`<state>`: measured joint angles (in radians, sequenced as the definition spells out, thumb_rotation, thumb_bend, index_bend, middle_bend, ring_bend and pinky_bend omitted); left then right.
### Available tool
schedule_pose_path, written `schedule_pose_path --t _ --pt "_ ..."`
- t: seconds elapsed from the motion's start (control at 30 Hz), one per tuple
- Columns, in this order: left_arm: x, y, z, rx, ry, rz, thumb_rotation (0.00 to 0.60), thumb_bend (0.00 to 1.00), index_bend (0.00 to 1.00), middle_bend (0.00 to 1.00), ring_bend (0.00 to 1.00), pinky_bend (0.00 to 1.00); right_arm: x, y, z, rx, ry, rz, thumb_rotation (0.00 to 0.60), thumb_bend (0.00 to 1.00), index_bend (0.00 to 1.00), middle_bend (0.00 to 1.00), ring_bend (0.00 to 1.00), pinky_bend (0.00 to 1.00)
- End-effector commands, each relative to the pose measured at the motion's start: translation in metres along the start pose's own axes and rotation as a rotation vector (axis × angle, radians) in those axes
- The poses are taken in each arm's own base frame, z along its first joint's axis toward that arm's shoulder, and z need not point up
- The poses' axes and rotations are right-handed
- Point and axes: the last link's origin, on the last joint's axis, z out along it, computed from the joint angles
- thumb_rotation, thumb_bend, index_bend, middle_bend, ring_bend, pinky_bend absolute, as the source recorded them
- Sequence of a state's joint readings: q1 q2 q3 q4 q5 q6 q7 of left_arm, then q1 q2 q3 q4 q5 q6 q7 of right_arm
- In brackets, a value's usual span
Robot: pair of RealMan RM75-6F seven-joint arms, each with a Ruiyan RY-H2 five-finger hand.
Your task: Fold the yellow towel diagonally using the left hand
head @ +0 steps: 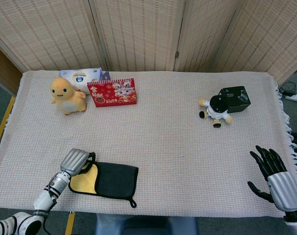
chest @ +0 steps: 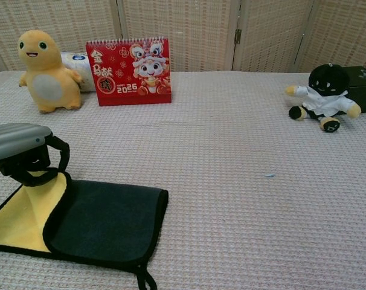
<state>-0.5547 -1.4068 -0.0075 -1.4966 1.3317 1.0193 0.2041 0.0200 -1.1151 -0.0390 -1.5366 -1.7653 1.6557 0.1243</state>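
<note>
I see my left hand (chest: pixel 23 154) pinching the lifted yellow corner of the yellow towel (chest: pixel 80 220), whose dark side lies flat to the hand's right, while my right hand (head: pixel 275 175) rests open, well apart.

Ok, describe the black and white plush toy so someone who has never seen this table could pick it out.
Look at the far right of the cloth-covered table, by the black box. The black and white plush toy lies against that box. Unlike the yellow plush far left, it has a black head, white body and yellow paws.
</note>
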Motion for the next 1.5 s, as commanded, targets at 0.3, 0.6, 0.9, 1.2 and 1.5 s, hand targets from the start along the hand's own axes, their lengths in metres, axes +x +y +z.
schedule_pose_path --t 0.3,0.6,0.9,1.2,1.5 --pt "-0.002 -0.017 -0.054 0.012 0.053 -0.035 0.600 0.54 0.66 1.00 1.00 1.00 -0.003 -0.001 0.001 0.001 -0.007 -0.003 0.600 0.32 0.00 0.00 0.00 0.00" --pt "-0.020 -0.021 -0.078 0.013 0.033 -0.073 0.600 0.54 0.64 1.00 1.00 1.00 -0.006 -0.003 0.001 0.006 -0.016 -0.006 0.600 0.33 0.00 0.00 0.00 0.00" --pt "-0.011 -0.026 -0.086 0.020 0.115 -0.054 0.600 0.54 0.21 1.00 1.00 1.00 -0.006 -0.004 -0.001 0.012 -0.017 -0.005 0.600 0.33 0.00 0.00 0.00 0.00" --pt "0.017 -0.038 -0.103 0.059 0.268 -0.049 0.600 0.54 0.22 1.00 1.00 1.00 -0.005 -0.004 -0.001 0.012 -0.011 -0.005 0.600 0.33 0.00 0.00 0.00 0.00" --pt "0.029 -0.055 -0.148 0.211 0.481 0.002 0.600 0.51 0.25 0.24 0.19 0.17 -0.005 -0.002 0.002 -0.007 0.006 -0.036 0.600 0.33 0.00 0.00 0.00 0.00"
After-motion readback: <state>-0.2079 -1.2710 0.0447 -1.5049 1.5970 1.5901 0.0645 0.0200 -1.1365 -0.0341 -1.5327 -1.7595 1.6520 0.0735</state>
